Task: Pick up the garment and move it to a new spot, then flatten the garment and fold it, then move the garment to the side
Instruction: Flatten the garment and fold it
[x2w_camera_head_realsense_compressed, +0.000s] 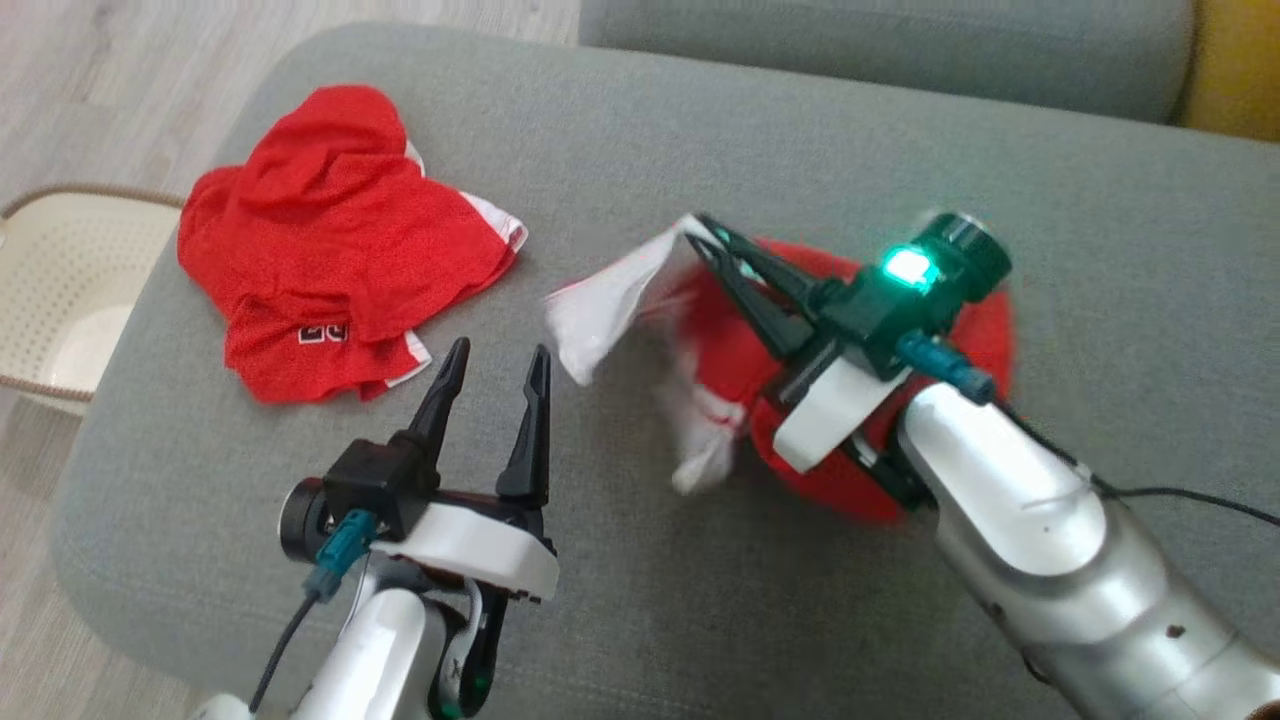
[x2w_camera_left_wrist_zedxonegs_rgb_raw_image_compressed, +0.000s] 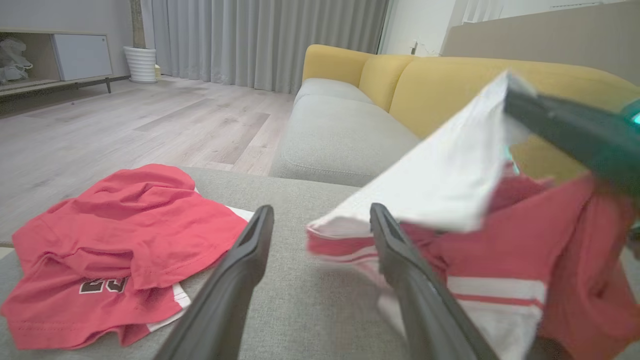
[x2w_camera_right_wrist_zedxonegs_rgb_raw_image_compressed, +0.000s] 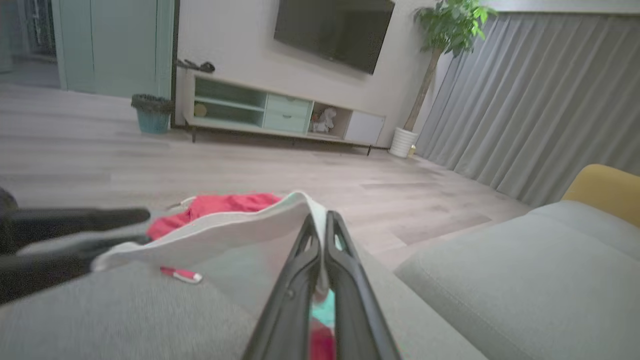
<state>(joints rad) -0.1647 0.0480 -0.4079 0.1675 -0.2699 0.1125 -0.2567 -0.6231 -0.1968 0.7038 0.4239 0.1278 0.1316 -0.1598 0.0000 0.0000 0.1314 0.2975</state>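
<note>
Up comes the red-and-white garment (x2w_camera_head_realsense_compressed: 610, 300), hanging over the middle of the grey sofa cushion (x2w_camera_head_realsense_compressed: 700, 600). Its white hem is pinched in the right hand (x2w_camera_head_realsense_compressed: 700, 235), fingers pressed flat together on the cloth. The left hand (x2w_camera_head_realsense_compressed: 500, 350) hovers just beside it, fingers wide apart, holding nothing. This looks like the pick-up-and-move step. Next, carry it clear of the second red garment (x2w_camera_head_realsense_compressed: 330, 250) and lay it on bare cushion for flattening.

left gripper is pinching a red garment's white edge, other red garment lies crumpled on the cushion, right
No, the right gripper pinches the garment by its white edge; the left gripper is open, as the head view shows. The rest holds.
</note>
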